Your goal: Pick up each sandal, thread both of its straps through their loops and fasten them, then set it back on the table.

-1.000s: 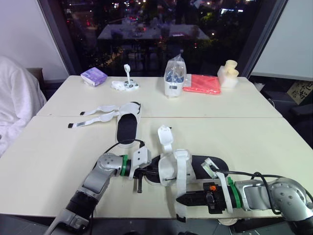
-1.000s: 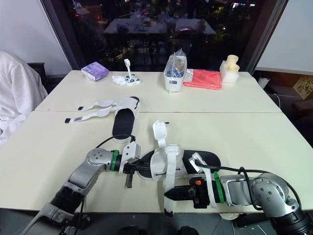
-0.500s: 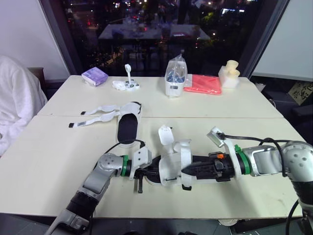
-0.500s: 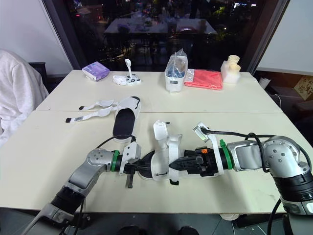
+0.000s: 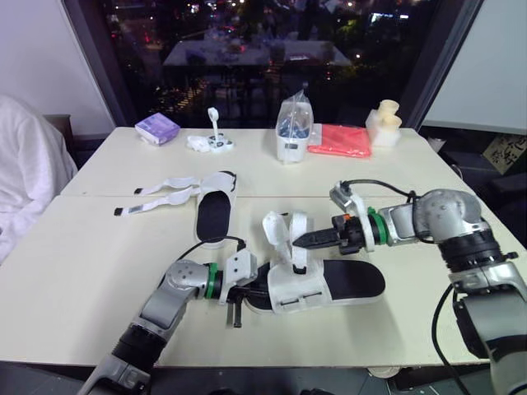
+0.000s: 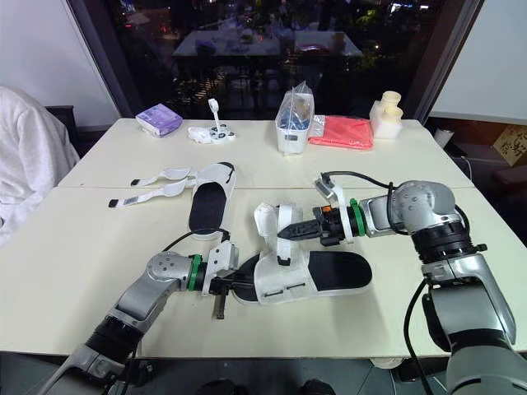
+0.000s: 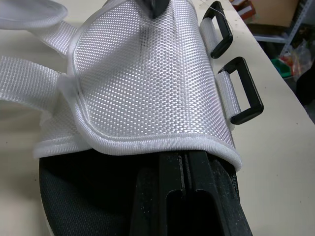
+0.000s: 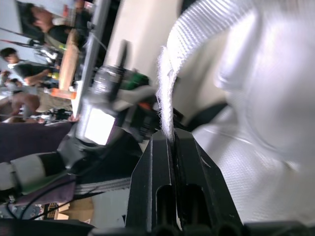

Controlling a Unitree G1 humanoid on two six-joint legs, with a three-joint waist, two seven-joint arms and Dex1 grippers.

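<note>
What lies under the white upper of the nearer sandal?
The black insole and the left tool go under it; the fabric covers the tool's fingertips and whatever they pinch.

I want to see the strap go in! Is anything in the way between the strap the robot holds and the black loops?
Nothing visible blocks it. The right end effector pinches the white woven strap above the black-soled white sandal; its black plastic loops sit bare at its side.
</note>
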